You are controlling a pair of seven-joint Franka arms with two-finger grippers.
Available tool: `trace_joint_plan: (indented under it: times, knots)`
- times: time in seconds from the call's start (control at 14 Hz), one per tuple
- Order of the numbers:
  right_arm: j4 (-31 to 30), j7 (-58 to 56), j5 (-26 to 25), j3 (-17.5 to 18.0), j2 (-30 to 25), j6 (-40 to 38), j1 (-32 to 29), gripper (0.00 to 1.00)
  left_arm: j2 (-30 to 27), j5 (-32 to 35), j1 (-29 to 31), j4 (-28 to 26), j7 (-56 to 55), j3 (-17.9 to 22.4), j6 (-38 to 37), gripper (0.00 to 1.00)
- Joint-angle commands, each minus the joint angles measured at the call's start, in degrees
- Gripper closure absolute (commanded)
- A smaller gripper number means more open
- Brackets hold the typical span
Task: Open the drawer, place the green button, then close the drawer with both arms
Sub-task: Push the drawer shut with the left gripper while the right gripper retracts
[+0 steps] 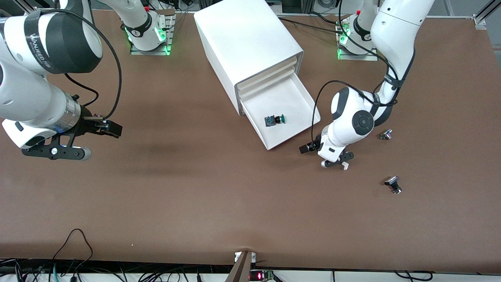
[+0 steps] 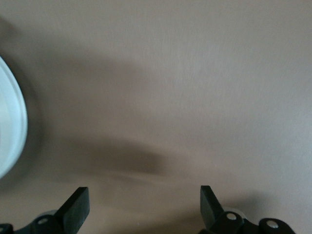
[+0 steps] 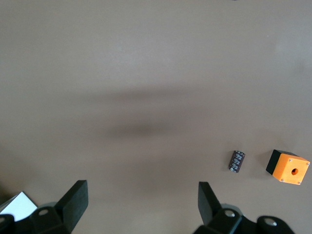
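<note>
The green-capped button (image 1: 275,120) lies on its side inside the bottom drawer (image 1: 301,102), which stands pulled out of the white cabinet (image 1: 246,43) on the brown worktop (image 1: 195,196). The left gripper (image 1: 309,148), jaws spread wide and empty, sits low over the worktop just beside the drawer's front corner, with two silver-black knobs (image 1: 385,134) (image 1: 393,184) lying toward the left arm's end. The right gripper (image 1: 111,129), jaws also apart and holding nothing, hangs over bare worktop toward the right arm's end, well apart from the cabinet; its wrist view shows a small black cylinder (image 3: 237,161) beside an orange box (image 3: 288,167).
</note>
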Motion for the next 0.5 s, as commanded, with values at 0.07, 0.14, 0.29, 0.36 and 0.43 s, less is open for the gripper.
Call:
trace_joint_plan:
  times: [0.07, 0.14, 0.29, 0.36, 0.43]
  knots:
    - [-15.6, 0.1, 1.6, 0.2, -9.1, 10.3, -2.4, 0.0, -2.4, -2.0, 0.0, -4.4, 0.2, -3.0, -0.3, 0.0]
    - [-20.0, 0.1, 1.6, 0.5, -11.8, 13.4, -2.8, 0.0, -2.8, -2.1, 0.0, -5.6, 0.2, -4.9, -0.5, 0.0]
    - [-23.2, 0.1, 1.6, 0.9, -13.6, 14.2, -4.2, 0.0, -3.4, -2.1, 0.1, -7.7, 0.2, -7.4, -0.5, 0.0]
    - [-23.4, 0.0, 1.7, 3.6, -13.9, 13.7, -7.4, 0.0, -3.4, -2.4, 0.1, -8.5, 0.2, -9.2, -0.5, 0.0]
    - [-23.3, -0.4, 1.6, 8.6, -13.9, 13.6, -12.6, 0.0, -3.6, -4.7, 0.1, -9.1, 0.1, -9.7, -0.7, 0.0]
